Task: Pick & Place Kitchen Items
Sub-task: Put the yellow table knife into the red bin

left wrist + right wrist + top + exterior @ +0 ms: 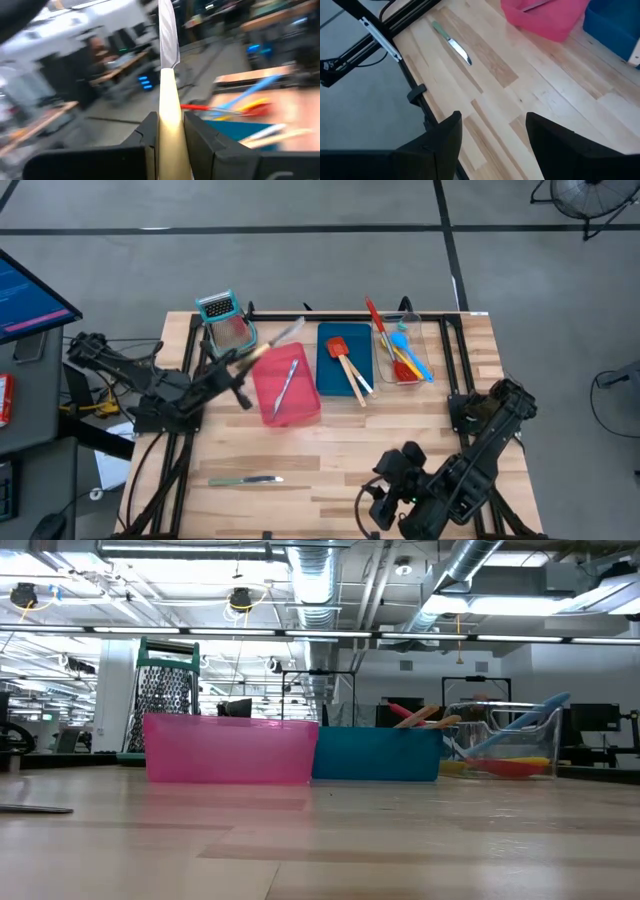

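My left gripper [243, 366] is over the table's left part, shut on a cream-handled knife [275, 343] beside the pink tray [300, 408]. A second knife [285, 388] lies inside that tray. A green-handled knife [245, 479] lies flat on the table near the front left. The blue tray [328, 375] holds wooden-handled spatulas [350, 370]. In the clear tray [425, 350] are red, blue and yellow spoons [400, 352]. My right gripper [388, 492] hovers open at the front right, with nothing between its fingers [442, 142]. My left gripper pinches the knife's cream handle [170, 127] between its two fingers. The fingers come level from the table's left. The knife runs on ahead along their line, and its blade [168, 35] points toward the far right. It is lifted clear of table and trays.
A teal-framed metal grater [225, 320] stands at the far left, close behind the held knife. The three trays sit in a row across the table's far half [230, 748]. Bare wood [330, 460] lies between the trays and the front edge.
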`<action>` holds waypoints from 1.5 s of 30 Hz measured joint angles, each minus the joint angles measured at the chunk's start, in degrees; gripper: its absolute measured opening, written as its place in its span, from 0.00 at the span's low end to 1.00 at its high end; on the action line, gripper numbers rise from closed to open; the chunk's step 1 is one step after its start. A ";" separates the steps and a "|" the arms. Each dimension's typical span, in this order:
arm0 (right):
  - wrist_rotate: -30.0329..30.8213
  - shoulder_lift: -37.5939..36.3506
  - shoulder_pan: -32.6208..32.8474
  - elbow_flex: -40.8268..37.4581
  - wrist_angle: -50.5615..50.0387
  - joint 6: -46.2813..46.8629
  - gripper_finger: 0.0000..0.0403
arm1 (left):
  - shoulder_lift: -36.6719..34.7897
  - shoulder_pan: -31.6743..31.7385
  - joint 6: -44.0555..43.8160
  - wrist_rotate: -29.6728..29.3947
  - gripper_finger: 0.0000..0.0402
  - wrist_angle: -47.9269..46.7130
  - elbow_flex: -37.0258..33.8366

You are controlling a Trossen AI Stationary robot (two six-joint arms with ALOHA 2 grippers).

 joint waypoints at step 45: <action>0.02 0.00 -3.26 0.00 -0.31 -0.63 0.54 | 9.94 4.24 -45.52 -2.31 0.12 22.58 -22.67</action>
